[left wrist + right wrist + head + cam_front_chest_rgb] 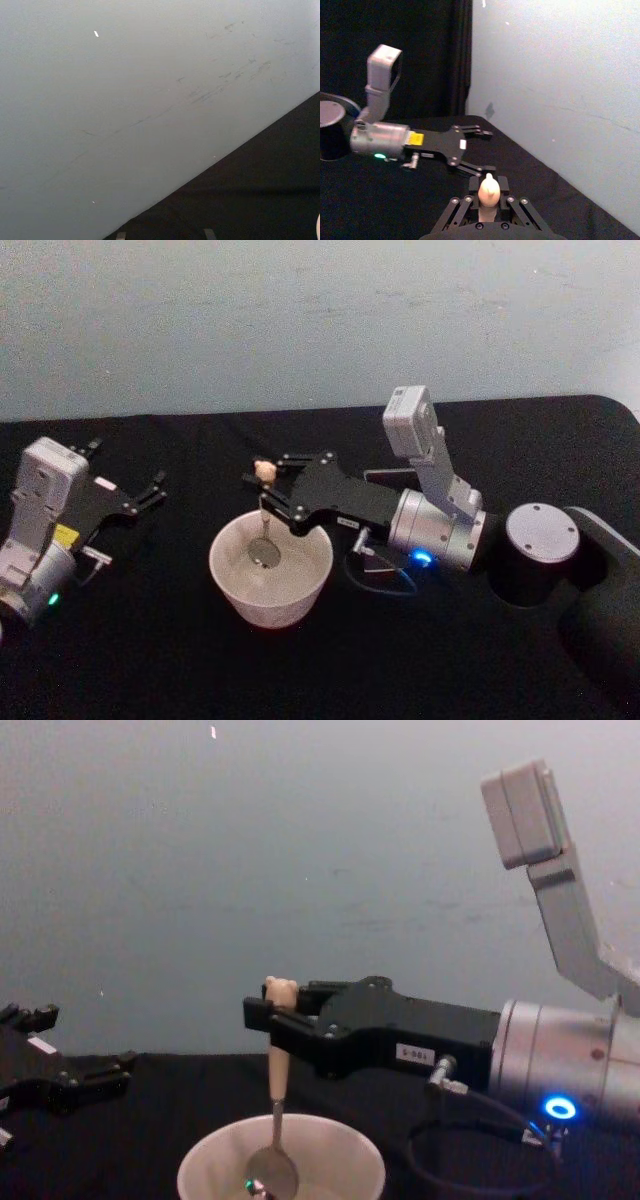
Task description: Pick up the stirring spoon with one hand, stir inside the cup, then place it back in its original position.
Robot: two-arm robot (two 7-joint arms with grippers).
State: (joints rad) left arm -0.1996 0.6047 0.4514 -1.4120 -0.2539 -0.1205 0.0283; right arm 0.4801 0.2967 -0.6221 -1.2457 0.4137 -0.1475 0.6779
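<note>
The stirring spoon (265,510) stands nearly upright in the cream-white cup (268,605), its shiny bowl down inside near the bottom. My right gripper (263,492) is shut on the beige handle just under the bear head, above the cup's rim. In the chest view the spoon (277,1075) hangs from the right gripper (272,1018) into the cup (355,1155). The right wrist view shows the bear head of the spoon (488,189) between the fingers. A dark grey square holder (388,480) sits partly hidden behind the right arm. My left gripper (128,472) rests open at the table's left, away from the cup.
A black cloth covers the table (150,660), which ends at a pale wall (300,320) behind. The right arm's dark base (540,540) stands at the right. Free table lies between the left gripper and the cup and in front of the cup.
</note>
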